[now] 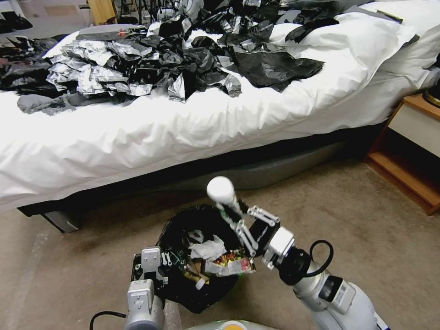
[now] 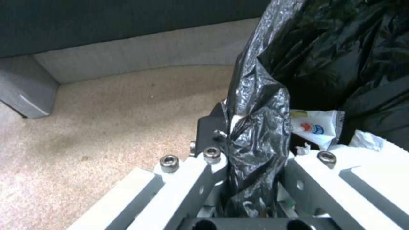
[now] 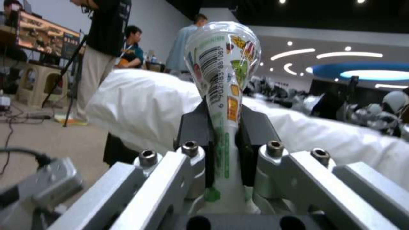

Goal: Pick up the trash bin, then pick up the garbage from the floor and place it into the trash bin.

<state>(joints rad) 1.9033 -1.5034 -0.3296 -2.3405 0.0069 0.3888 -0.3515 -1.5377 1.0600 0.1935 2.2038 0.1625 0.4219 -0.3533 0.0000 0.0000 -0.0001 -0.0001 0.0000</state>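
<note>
The trash bin, lined with a crinkled black bag, hangs low in the middle of the head view, in front of the bed. My left gripper is shut on its near-left rim; the left wrist view shows the liner pinched in the left gripper. Garbage lies inside the bin: a white tissue, a colourful wrapper and a white packet. My right gripper is shut on a small white plastic bottle, above the bin's far-right rim. The bottle is squeezed between the dark pads.
A bed with a white sheet runs across the back, strewn with black and silver bags. Its grey base is just behind the bin. A wooden nightstand stands at the right. Bare carpet lies to the right of the bin.
</note>
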